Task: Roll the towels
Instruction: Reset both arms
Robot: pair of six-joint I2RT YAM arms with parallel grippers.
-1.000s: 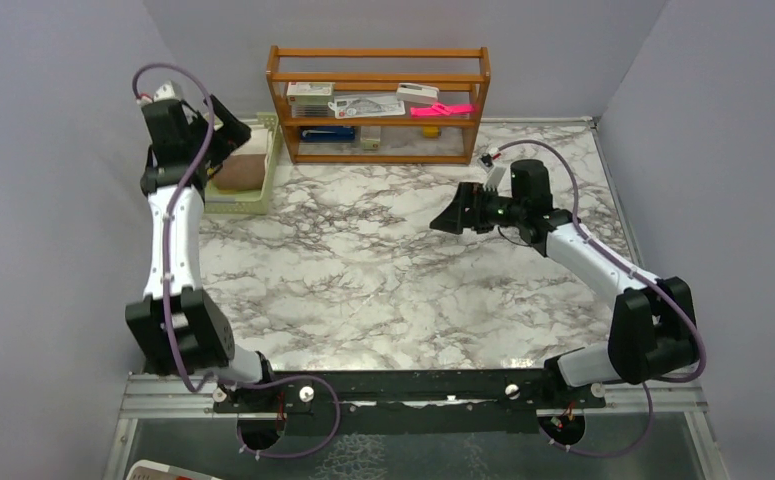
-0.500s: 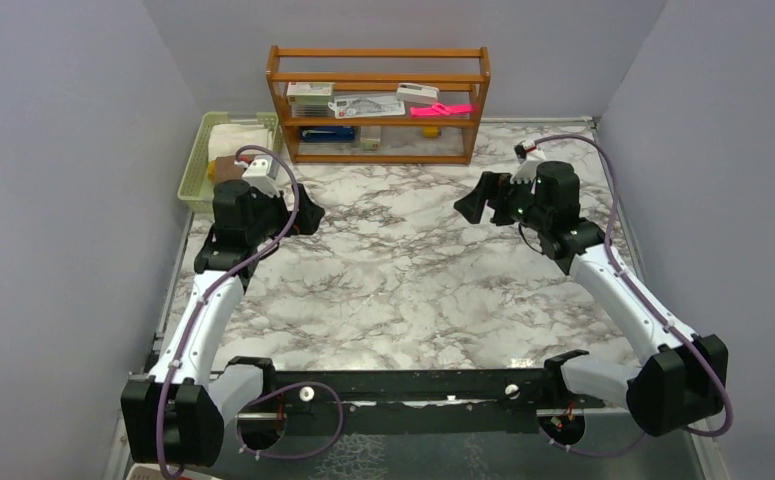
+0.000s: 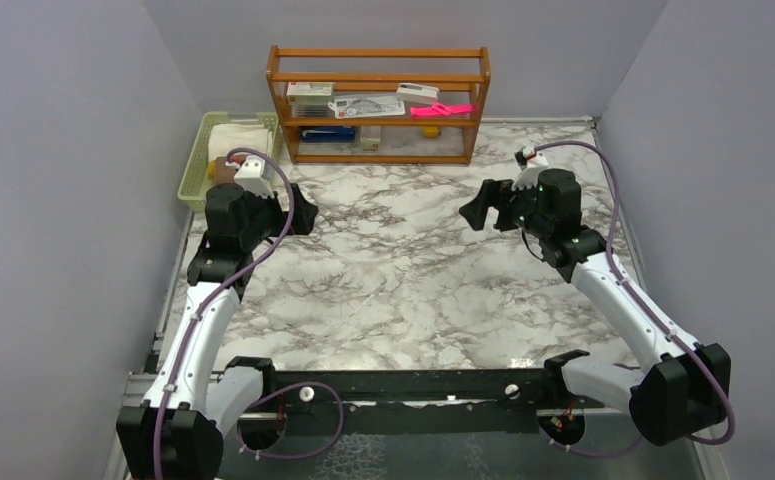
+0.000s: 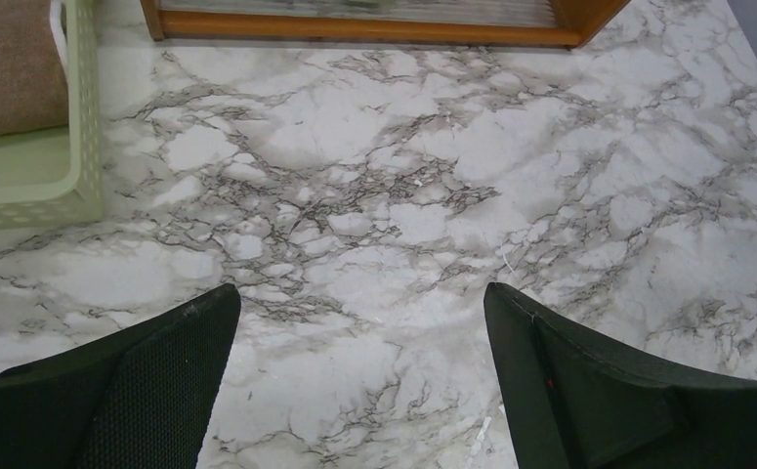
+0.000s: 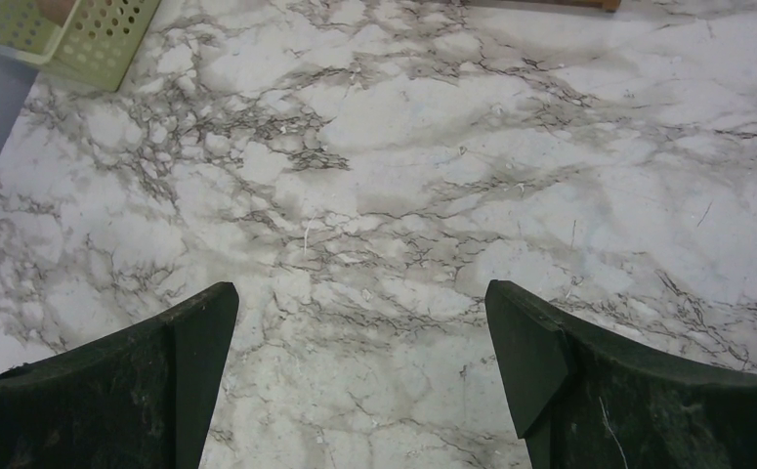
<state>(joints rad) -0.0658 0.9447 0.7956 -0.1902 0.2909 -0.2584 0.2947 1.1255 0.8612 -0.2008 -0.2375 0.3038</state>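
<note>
Top external view — cream towel [image 3: 239,136], brown towel [image 4: 5,68] in basket [image 3: 191,176]; left fingers [image 3: 301,212], right fingers [image 3: 477,209] wide apart, empty.

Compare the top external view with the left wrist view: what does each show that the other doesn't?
Only the top external view shows the right hand, open over the marble-patterned table, the cream-white towel in the pale green plastic basket, and the small items on the wooden shelf rack. Only the left wrist view shows the left hand close up, open and empty. Both show the table, the basket, the brown towel lying in it, and the rack's base.
</note>
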